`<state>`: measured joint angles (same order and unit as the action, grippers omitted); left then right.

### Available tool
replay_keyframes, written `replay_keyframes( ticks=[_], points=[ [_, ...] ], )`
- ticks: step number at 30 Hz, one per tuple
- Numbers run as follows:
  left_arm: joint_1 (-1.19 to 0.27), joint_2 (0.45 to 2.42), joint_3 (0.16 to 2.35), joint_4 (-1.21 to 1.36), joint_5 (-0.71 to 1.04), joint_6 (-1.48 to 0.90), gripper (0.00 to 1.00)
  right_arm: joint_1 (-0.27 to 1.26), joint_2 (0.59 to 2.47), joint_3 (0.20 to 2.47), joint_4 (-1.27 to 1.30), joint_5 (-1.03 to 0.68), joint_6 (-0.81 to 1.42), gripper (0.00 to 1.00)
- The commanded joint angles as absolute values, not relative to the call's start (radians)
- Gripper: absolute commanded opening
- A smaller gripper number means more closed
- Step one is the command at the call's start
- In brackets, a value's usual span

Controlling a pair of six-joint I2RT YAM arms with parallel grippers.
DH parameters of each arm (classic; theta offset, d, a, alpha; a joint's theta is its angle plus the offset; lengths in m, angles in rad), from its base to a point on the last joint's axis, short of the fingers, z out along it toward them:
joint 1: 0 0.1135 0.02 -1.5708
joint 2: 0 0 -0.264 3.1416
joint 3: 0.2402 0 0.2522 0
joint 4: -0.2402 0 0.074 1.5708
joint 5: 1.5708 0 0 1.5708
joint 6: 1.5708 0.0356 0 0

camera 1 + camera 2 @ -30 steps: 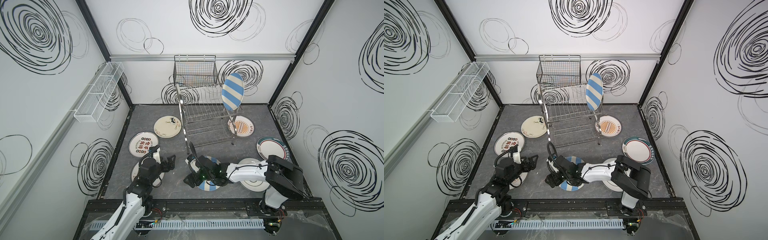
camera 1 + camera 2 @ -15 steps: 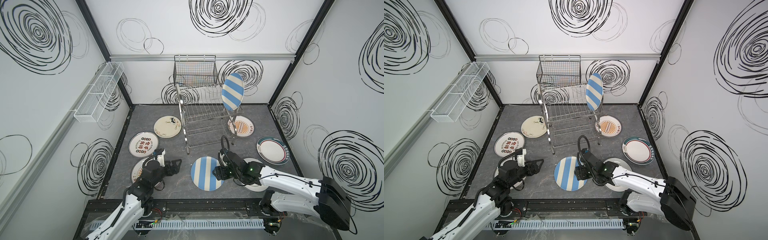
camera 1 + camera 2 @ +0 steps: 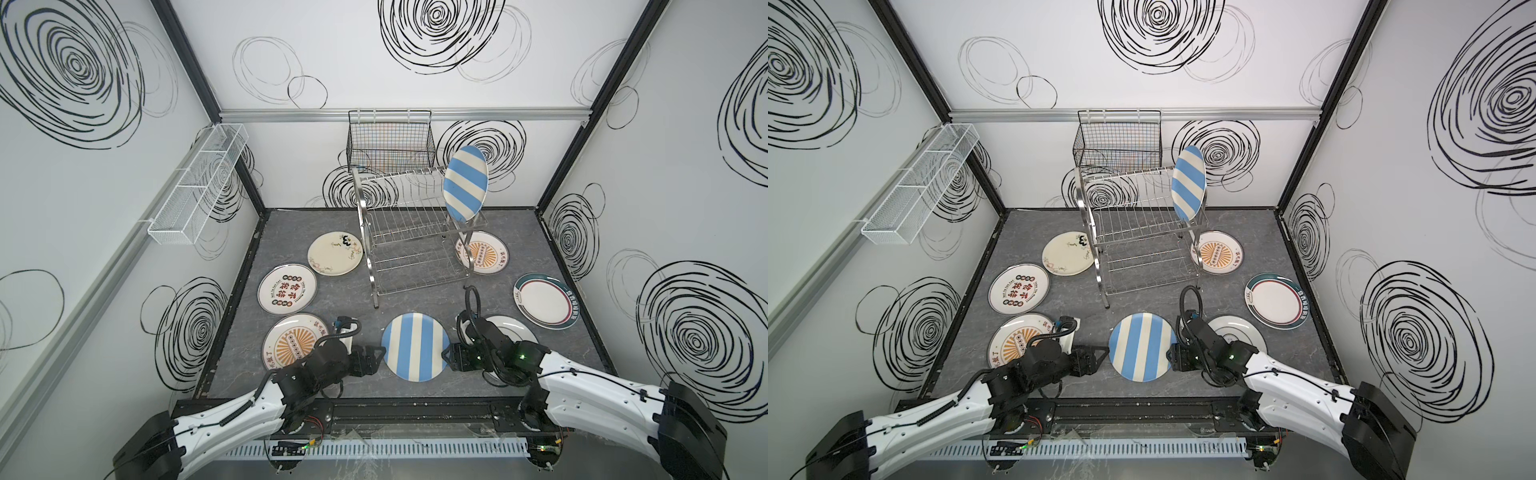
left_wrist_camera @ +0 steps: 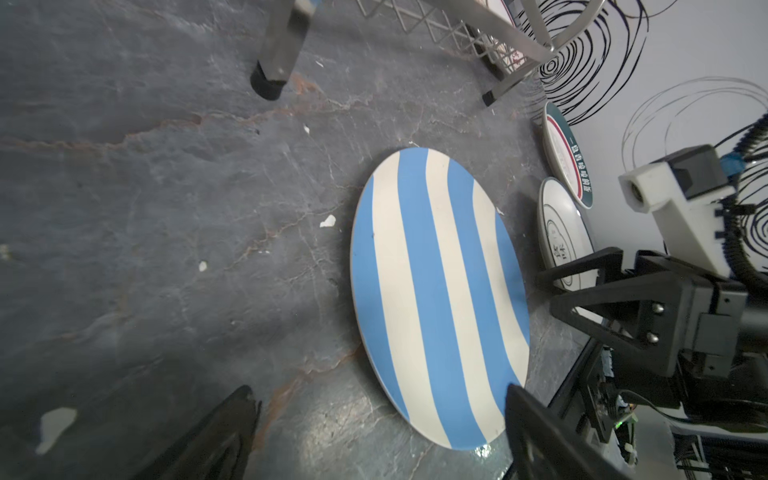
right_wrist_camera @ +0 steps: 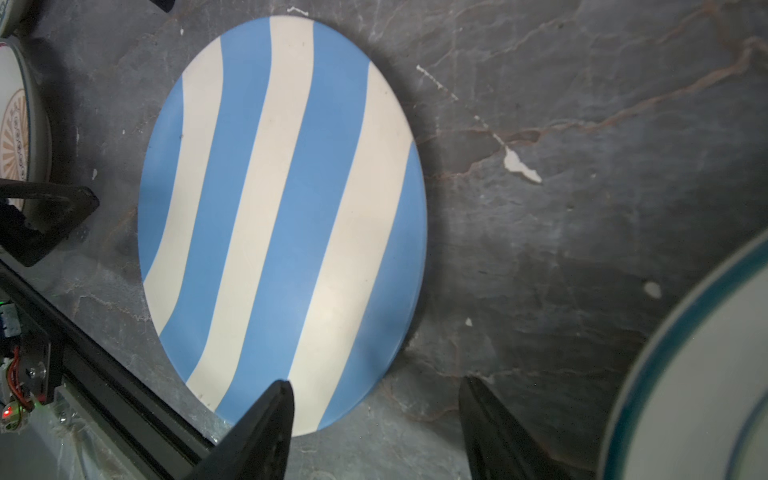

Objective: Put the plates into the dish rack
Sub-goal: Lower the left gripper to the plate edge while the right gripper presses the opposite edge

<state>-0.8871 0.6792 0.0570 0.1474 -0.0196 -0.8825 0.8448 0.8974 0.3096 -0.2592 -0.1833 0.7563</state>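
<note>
The left gripper sat low with jaws spread, just beside the left rim of the flat striped plate. That plate lay on the grey floor between both grippers, in front of the dish rack. At its right rim, the right gripper also had its jaws spread and pinched nothing.

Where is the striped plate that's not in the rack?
In both top views the flat blue-and-white striped round plate lies on the grey floor at front centre, between the left end effector and the right end effector.
</note>
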Motion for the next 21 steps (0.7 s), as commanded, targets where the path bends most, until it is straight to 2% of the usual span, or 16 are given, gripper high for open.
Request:
replay_keyframes(
  ticks=[1,21],
  points=[
    [-0.91,0.719,0.056,0.277,-0.077,-0.912,0.96,0.831,0.869,0.269,-0.139,-0.201,0.779,0.68],
    [-0.913,0.971,0.128,0.425,-0.017,-0.795,0.96,0.735,0.936,0.176,0.048,-0.282,0.75,0.68]
  ],
)
